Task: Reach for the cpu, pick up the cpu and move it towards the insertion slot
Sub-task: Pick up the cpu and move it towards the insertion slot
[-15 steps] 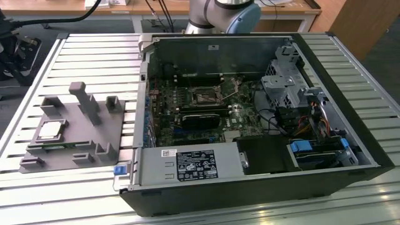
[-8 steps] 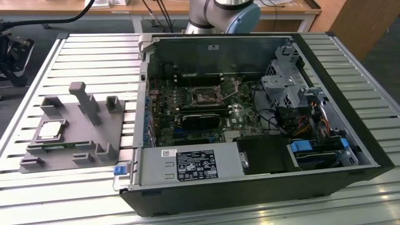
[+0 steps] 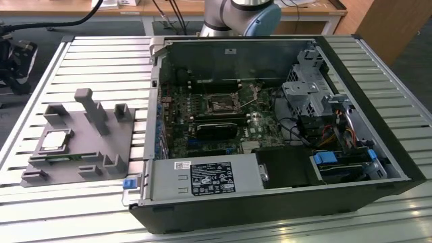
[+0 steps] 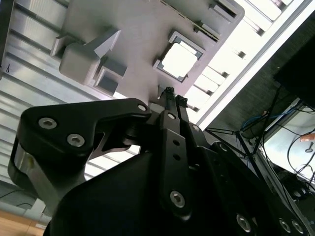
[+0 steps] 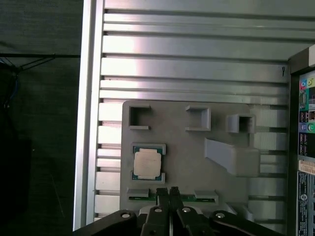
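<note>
The cpu is a small silver square lying flat in a recess of the grey fixture plate, on the exterior view's left of the open computer case. Both wrist views look down on the cpu from well above. My gripper hangs over the fixture's edge beside the chip, apart from it, with its black fingers pressed together and nothing between them. The insertion slot, a metal-framed socket with a dark centre, sits on the motherboard inside the case.
Upright grey posts and blocks rise from the fixture around the chip. The case walls, a long black card, drive cages and cables surround the socket. The slatted aluminium table ends close beyond the fixture.
</note>
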Motion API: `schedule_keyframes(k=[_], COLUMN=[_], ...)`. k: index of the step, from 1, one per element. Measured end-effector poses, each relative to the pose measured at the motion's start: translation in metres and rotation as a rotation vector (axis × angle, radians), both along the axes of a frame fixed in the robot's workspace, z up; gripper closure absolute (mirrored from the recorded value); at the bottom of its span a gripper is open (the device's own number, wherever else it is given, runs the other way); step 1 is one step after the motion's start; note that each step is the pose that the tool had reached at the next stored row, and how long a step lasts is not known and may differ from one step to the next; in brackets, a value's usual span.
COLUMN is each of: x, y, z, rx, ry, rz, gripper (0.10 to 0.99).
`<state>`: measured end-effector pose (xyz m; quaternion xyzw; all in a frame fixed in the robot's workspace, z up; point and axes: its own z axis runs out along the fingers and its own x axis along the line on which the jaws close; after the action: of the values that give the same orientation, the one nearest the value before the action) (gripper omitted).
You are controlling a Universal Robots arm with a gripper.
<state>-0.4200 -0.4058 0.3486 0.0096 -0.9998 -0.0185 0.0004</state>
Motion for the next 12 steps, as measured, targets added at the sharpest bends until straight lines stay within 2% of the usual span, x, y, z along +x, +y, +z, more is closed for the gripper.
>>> schedule_keyframes(k=[1, 3, 4, 6, 7, 9, 10, 11, 12], x=[0.0, 0.0, 0.0, 0.0, 0.0, -0.0001, -0.0001, -0.0001, -0.0002], y=[0.0, 0.0, 0.0, -0.0001, -0.0001, -0.0001, -0.0002, -0.0003, -0.0003], z=[-0.0004, -0.0015, -0.0022, -0.0037, -0.0046, -0.0063, -0.0073, -0.0084, -0.0095], rx=[0.0, 0.0, 0.0, 0.0, 0.0, 0.0, 0.0, 0.0, 0.0], ry=[0.0001, 0.0001, 0.0001, 0.0002, 0.0002, 0.0003, 0.0004, 0.0004, 0.0004], rz=[0.0, 0.0, 0.0, 0.0, 0.0, 0.0, 0.0, 0.0, 0.0], gripper=[0.918, 0.792, 0.792, 0.675, 0.675, 0.561, 0.561, 0.502, 0.502])
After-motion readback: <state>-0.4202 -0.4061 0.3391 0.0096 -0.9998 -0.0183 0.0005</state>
